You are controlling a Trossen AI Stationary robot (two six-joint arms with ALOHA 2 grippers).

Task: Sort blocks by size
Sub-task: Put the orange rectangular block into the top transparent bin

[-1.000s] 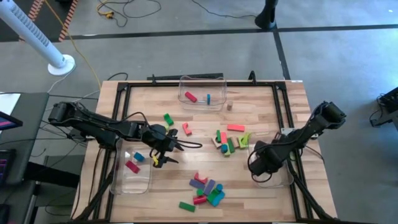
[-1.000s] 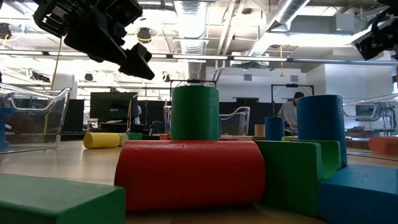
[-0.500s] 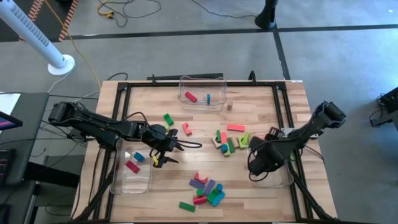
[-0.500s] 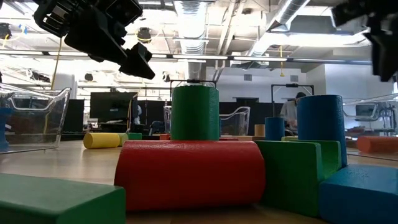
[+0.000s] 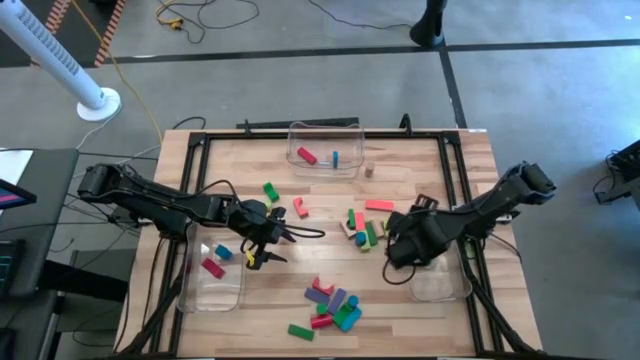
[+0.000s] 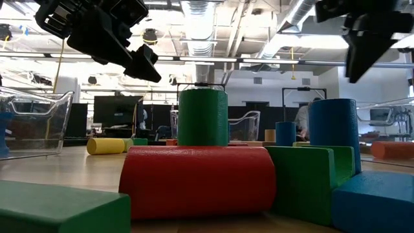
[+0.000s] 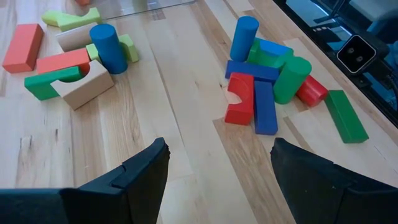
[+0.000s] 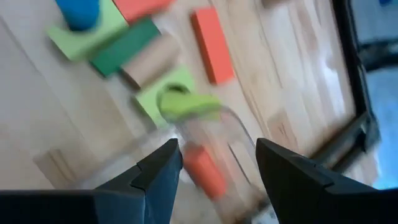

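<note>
- Blocks (image 5: 365,228) lie in loose groups across the wooden table (image 5: 420,170): one cluster at mid-table, a second heap (image 5: 333,305) toward the near edge, and a few strays between.
- Three clear bins take the sorted pieces. The far bin (image 5: 325,150) holds a red and a blue block, the left bin (image 5: 212,275) holds a blue and a pink one, and the right bin (image 5: 440,285) still stands partly hidden under the right arm near the right edge.
- Right gripper (image 5: 400,245) has swung away from over the right bin within the last second and now hangs just beside the mid-table cluster, its claw spread apart and carrying nothing. Its wrist view looks down on an orange bar (image 8: 212,45), a tan cylinder (image 8: 151,65) and green pieces, with an orange block (image 8: 205,171) lying inside the bin's clear wall.
- Left gripper (image 5: 262,240) has not moved in that second. It hovers over bare wood just beside the left bin, its claw wide apart and empty, with both block groups ahead of it in its wrist view.
- Judged from the shift, a drop into the right bin appears finished and the right arm is lining up its next pick. Most blocks remain unsorted on the table, so the job looks to be in its early stages.
</note>
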